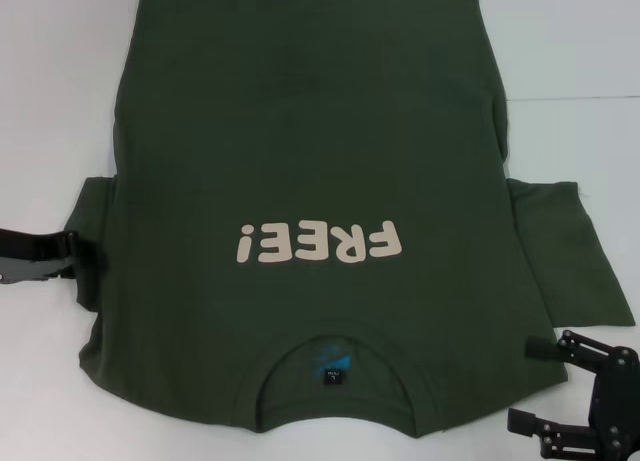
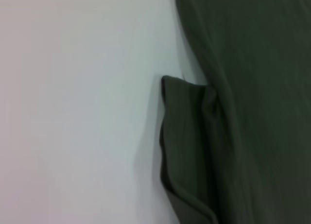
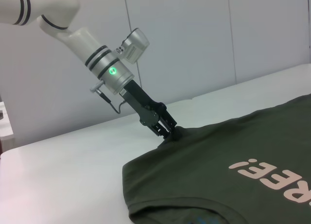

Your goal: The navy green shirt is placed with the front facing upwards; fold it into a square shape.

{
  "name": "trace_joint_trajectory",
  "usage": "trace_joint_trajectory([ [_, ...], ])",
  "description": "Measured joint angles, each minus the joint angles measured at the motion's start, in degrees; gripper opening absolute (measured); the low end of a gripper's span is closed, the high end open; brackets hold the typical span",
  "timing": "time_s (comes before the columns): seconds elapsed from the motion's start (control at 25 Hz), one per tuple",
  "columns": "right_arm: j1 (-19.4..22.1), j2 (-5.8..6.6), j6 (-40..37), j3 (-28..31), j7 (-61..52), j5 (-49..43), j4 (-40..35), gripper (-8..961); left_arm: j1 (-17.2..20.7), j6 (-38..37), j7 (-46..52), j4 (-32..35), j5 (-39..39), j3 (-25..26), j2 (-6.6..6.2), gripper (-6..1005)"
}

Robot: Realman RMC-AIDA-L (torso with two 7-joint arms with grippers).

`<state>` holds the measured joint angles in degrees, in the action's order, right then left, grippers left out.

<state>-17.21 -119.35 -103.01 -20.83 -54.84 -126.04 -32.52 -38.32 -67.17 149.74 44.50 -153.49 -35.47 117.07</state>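
The navy green shirt [image 1: 320,161] lies flat and face up on the white table, collar toward me, with the cream "FREE!" lettering [image 1: 320,243] and the dark neck label [image 1: 332,377] showing. My left gripper [image 1: 68,247] is at the shirt's left sleeve [image 1: 92,231]. In the right wrist view the left gripper [image 3: 171,131] is closing on the sleeve's edge, with the cloth bunched there. The left wrist view shows that sleeve [image 2: 184,136] folded beside the shirt's body [image 2: 262,88]. My right gripper [image 1: 535,386] is open and empty, beside the shirt's near right shoulder.
The white table [image 1: 50,81] extends on both sides of the shirt. The right sleeve [image 1: 565,251] lies spread out flat. A pale wall [image 3: 204,39] stands behind the table on the left side.
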Motion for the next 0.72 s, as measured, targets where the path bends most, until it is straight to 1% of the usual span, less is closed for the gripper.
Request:
trace_joint_trajectory([
  [0.2, 0.07, 0.00, -0.11, 0.00, 0.00, 0.00, 0.00, 928, -0.24, 0.13, 0.03, 0.21, -2.19, -0.69, 0.01, 423],
  [0.36, 0.05, -0.05, -0.14, 0.00, 0.00, 0.00, 0.00, 927, -0.32, 0.21, -0.17, 0.24, -2.29, -0.69, 0.07, 367],
  [0.6, -0.07, -0.04, -0.17, 0.00, 0.00, 0.00, 0.00, 927, -0.36, 0.04, -0.46, 0.35, -2.30, -0.67, 0.08, 146],
  [0.72, -0.09, -0.02, -0.17, 0.00, 0.00, 0.00, 0.00, 927, -0.42, -0.26, -1.03, 0.41, -1.99, -0.56, 0.08, 14],
])
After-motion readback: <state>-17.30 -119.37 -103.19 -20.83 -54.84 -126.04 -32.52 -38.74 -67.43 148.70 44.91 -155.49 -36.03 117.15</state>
